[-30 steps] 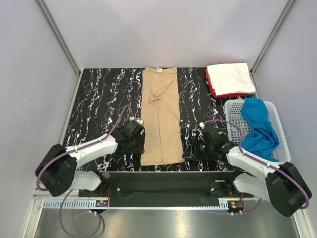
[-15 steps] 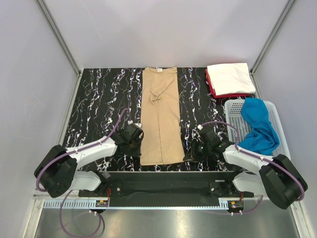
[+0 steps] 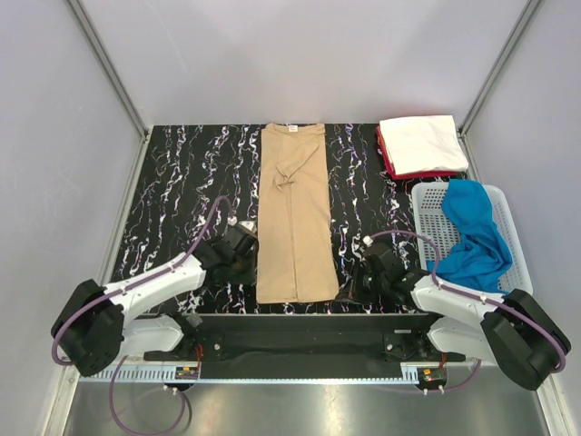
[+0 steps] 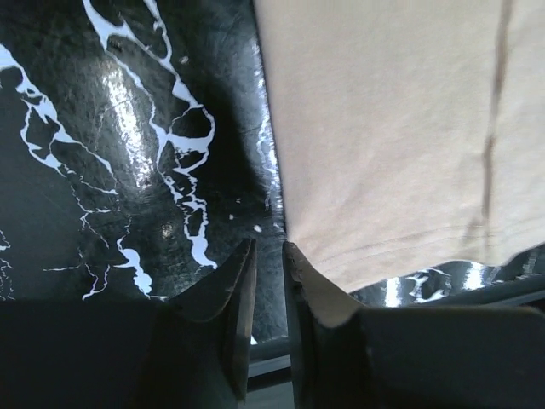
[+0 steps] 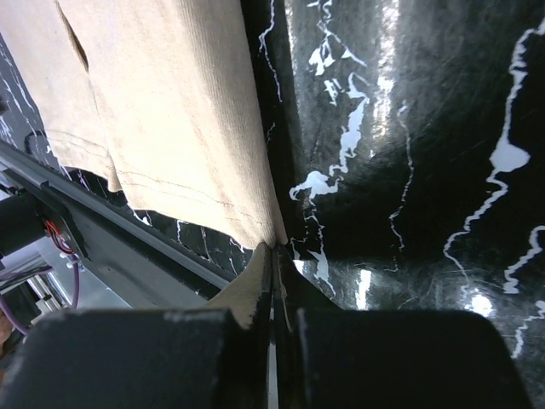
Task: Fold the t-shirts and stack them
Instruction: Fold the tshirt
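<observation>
Tan t-shirt (image 3: pixel 292 213) corner in right gripper (image 5: pixel 274 271)

The work area holds 4 t-shirts: 1 tan t-shirt (image 3: pixel 292 213), 1 white t-shirt (image 3: pixel 418 143), 1 red t-shirt (image 3: pixel 427 174) and 1 blue t-shirt (image 3: pixel 474 236). There is 1 mesh basket (image 3: pixel 423 204). There are 2 robot arms: 1 left arm (image 3: pixel 154 282) and 1 right arm (image 3: pixel 463 295).

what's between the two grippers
The near end of the tan t-shirt lies between the left gripper and the right gripper, flat on the table; the top view shows it.
</observation>
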You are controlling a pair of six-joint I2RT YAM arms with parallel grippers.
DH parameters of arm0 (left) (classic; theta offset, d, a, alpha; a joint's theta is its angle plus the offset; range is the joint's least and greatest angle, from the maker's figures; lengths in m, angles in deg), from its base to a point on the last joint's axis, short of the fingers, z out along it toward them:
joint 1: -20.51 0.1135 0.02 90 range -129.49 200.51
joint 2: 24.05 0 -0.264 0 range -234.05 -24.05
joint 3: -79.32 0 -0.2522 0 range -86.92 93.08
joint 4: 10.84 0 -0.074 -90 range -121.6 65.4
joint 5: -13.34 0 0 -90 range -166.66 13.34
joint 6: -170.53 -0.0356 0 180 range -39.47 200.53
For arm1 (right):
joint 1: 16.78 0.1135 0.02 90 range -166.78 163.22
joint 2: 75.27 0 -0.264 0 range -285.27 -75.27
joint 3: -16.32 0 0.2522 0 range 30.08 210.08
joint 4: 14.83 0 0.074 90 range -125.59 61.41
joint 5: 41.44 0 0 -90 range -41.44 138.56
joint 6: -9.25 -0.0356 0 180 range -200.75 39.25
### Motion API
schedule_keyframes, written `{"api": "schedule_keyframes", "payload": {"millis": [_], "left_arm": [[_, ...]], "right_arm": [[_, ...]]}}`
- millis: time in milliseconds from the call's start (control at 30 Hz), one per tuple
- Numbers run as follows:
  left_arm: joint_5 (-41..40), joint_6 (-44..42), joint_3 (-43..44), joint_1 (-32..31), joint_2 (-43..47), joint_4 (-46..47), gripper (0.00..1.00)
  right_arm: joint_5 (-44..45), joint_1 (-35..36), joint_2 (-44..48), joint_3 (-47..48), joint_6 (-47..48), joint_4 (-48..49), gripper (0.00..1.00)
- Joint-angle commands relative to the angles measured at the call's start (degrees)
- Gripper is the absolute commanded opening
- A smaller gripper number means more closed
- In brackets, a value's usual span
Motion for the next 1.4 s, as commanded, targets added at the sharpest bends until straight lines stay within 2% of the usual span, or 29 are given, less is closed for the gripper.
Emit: {"api": "schedule_keyframes", "payload": {"millis": [0, 233, 300, 567, 767, 833, 867, 900, 967, 1033, 1167, 1367], "left_arm": [[0.2, 0.62, 4.23, -1.37, 3.97, 1.83, 0.24], [8.82, 3.43, 4.33, -5.58, 1.0, 10.98, 0.34], [9.35, 3.78, 4.59, -7.69, -1.64, 12.56, 0.38], [10.67, 7.65, 5.73, -14.29, -11.13, 19.25, 0.4], [7.43, 8.62, 7.31, -16.57, -15.27, 17.32, 0.41], [5.49, 7.83, 8.19, -16.84, -17.28, 15.39, 0.41], [5.22, 7.57, 8.37, -16.93, -17.99, 15.04, 0.37], [4.79, 7.48, 8.28, -16.93, -18.34, 14.42, 0.34], [3.99, 7.65, 7.76, -17.19, -18.17, 13.98, 0.25], [1.8, 7.92, 6.88, -17.63, -17.04, 12.58, 0.2], [-1.98, 8.09, 6.52, -17.9, -11.78, 8.36, 0.18], [-2.25, 7.92, 6.34, -18.07, -8.42, 6.86, 0.28]], "right_arm": [[2.59, 2.23, -0.02, -0.78, -2.11, 1.28, 0.0], [4.61, 5.3, -0.46, -3.41, -8.17, 6.99, 0.0], [5.93, 6.36, 0.68, -4.03, -9.23, 7.17, 0.0], [6.81, 6.98, 3.49, -5.09, -10.46, 6.29, 0.0], [6.73, 7.5, 3.58, -5.09, -10.99, 6.29, 0.0], [6.11, 7.5, 3.76, -4.65, -10.73, 5.68, 0.07], [5.85, 7.5, 4.37, -4.12, -10.47, 4.98, 0.12], [5.93, 7.5, 4.9, -2.73, -10.2, 1.93, 0.23], [7.59, 7.59, 6.82, -1.31, -8.89, -0.2, 0.3], [10.14, 7.5, 7.8, 1.83, -7.05, -5.2, 0.36], [16.21, 6.89, 7.37, 8.44, -3.35, -11.28, 0.38], [13.16, -1.01, -2.63, 18.11, 4.2, -11.29, 0.36]]}}
